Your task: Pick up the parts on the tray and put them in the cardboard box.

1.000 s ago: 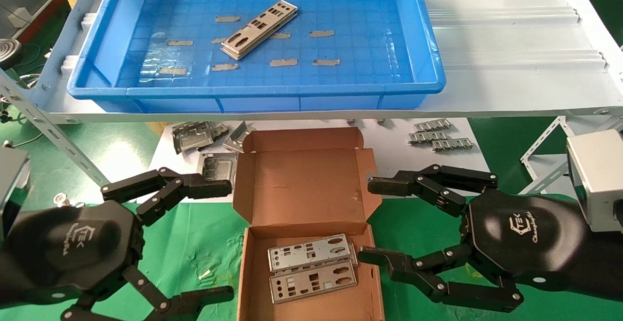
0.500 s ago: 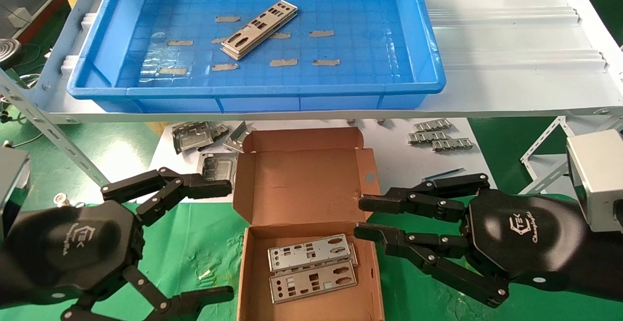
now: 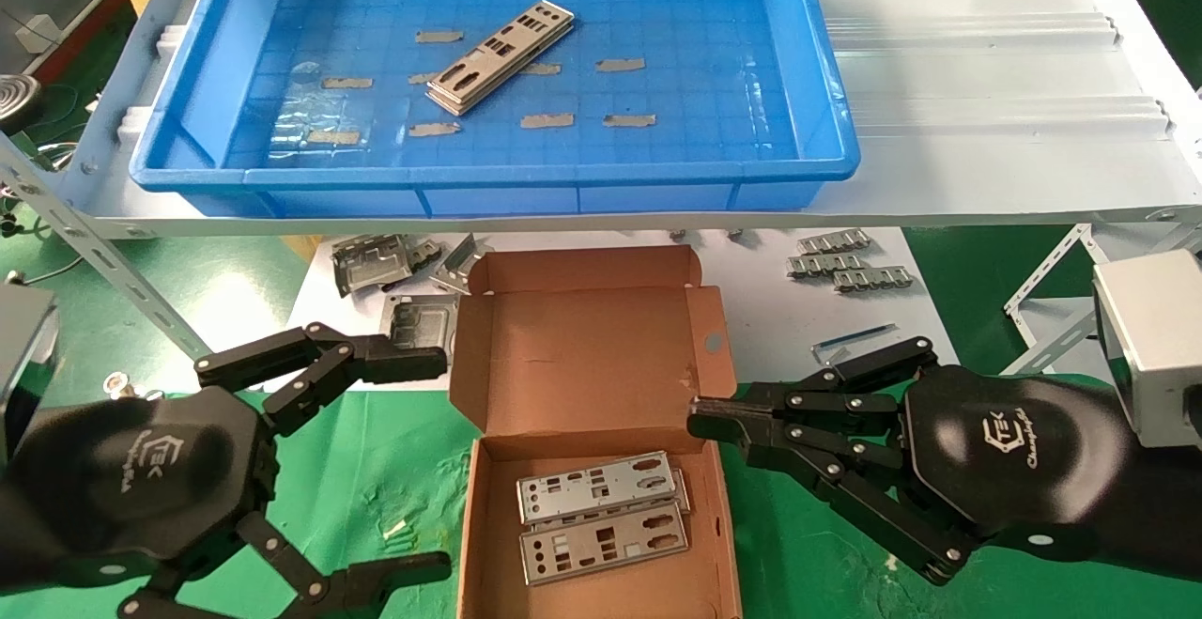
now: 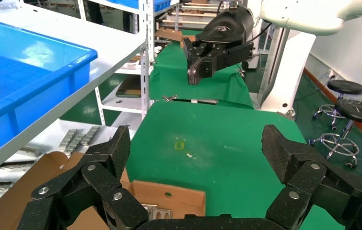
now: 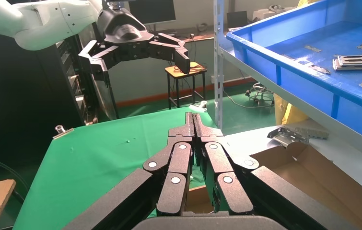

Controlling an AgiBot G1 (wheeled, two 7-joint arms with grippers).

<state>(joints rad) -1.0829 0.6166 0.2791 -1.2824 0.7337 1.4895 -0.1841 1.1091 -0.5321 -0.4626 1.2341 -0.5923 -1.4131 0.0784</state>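
A small stack of silver parts [image 3: 500, 56] lies slantwise in the middle of the blue tray [image 3: 488, 173] on the white shelf. Below the shelf the cardboard box [image 3: 582, 356] stands open with its flap up, and at least three more parts [image 3: 601, 516] lie flat inside it. My right gripper [image 3: 700, 415] is shut on nothing, its tips at the box's right edge by the flap hinge. My left gripper [image 3: 443, 464] hangs open and empty just left of the box. The right wrist view shows the closed fingertips [image 5: 192, 117], the tray [image 5: 303, 81] and the stack [image 5: 358, 61].
Grey square metal frames [image 3: 376, 262] lie on the white sheet left of the box flap. Ridged metal strips [image 3: 845, 262] and a thin blue rod [image 3: 855, 337] lie to its right. A slanted shelf strut [image 3: 103, 262] runs down at the left. Green cloth [image 3: 394, 469] covers the near table.
My right gripper has gone from wide open to shut, its fingers closing together beside the box's right edge. The left gripper, the box and the parts have not moved.
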